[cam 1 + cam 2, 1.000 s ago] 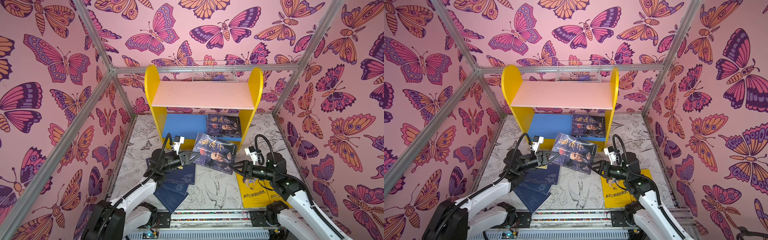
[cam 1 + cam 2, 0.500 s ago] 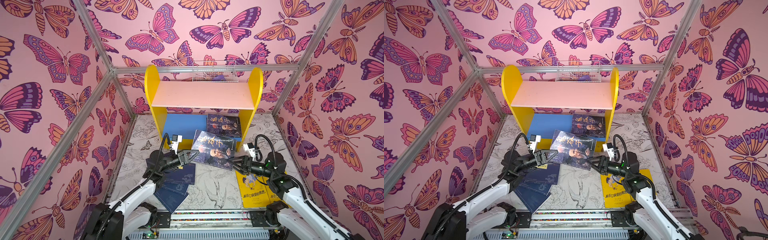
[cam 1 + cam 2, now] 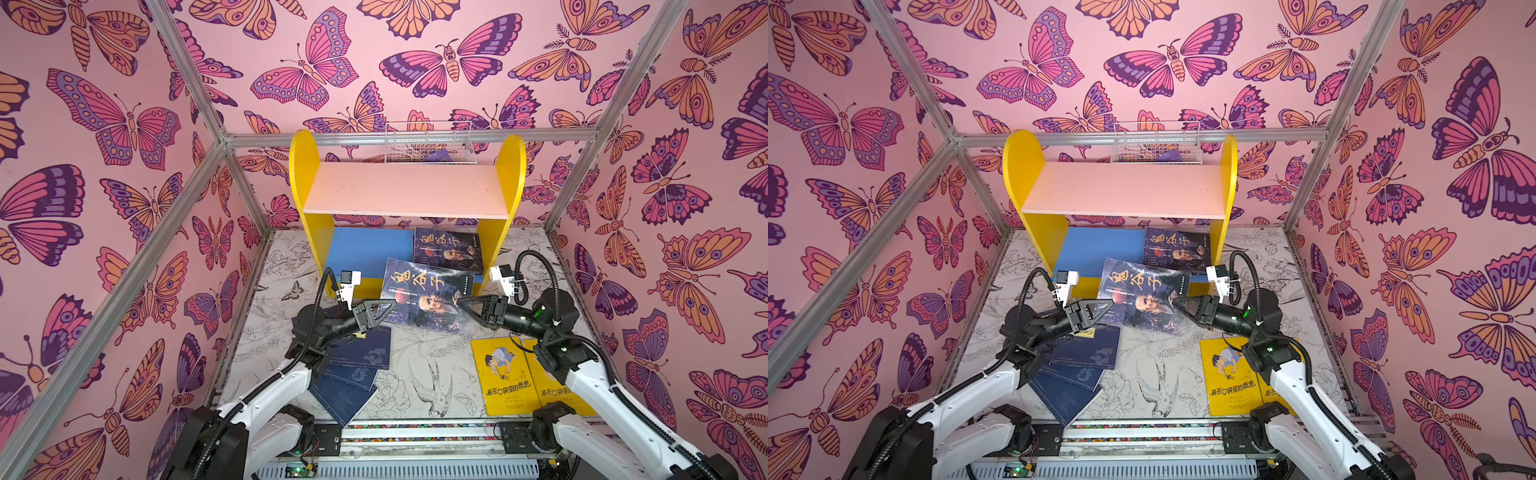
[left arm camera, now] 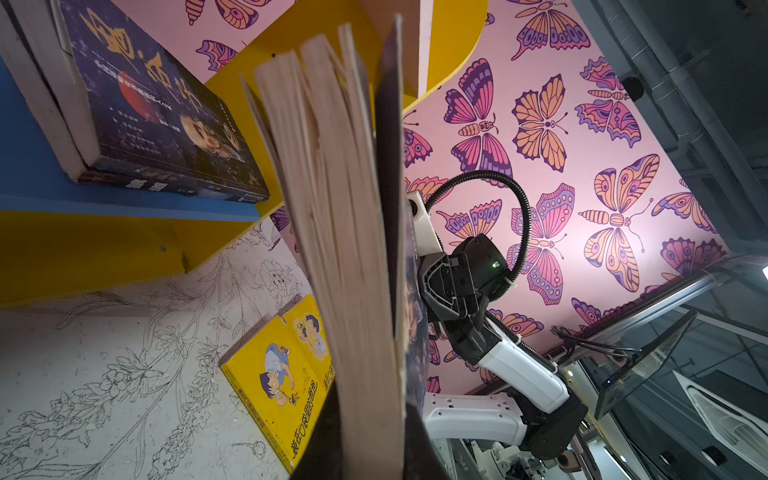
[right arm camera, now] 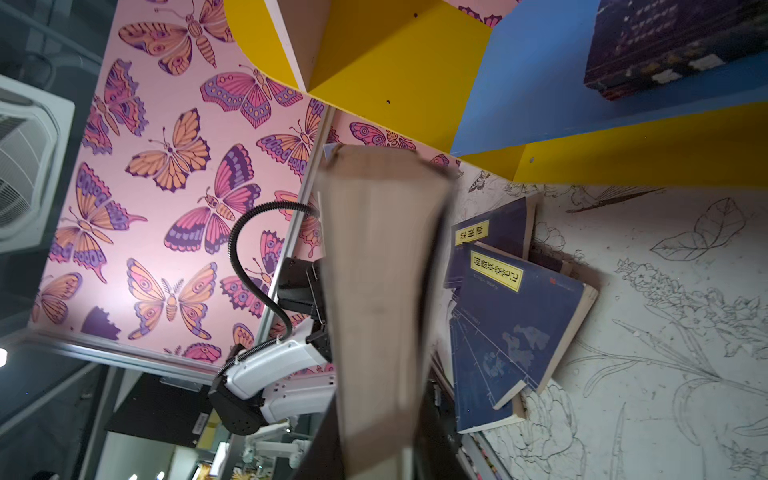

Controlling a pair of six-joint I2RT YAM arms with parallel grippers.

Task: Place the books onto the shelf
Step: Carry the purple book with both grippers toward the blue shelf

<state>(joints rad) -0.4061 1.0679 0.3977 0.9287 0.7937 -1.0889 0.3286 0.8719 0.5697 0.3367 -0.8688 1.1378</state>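
Top views: left jaws and right jaws are clamped on opposite edges of a dark book (image 3: 428, 295), holding it tilted above the table (image 3: 436, 357), likely to steady it for the shelf (image 3: 405, 189), whose blue board (image 3: 365, 249) already carries a second dark book (image 3: 449, 249) at its right end. Left wrist: pages (image 4: 345, 208) fan apart; yellow books (image 4: 274, 374) lie beneath. Right wrist: navy books (image 5: 515, 316) lie on the table

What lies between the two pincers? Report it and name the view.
The dark book spans the gap: the left pincer grips one edge, the right pincer the opposite edge. Both top views show it.
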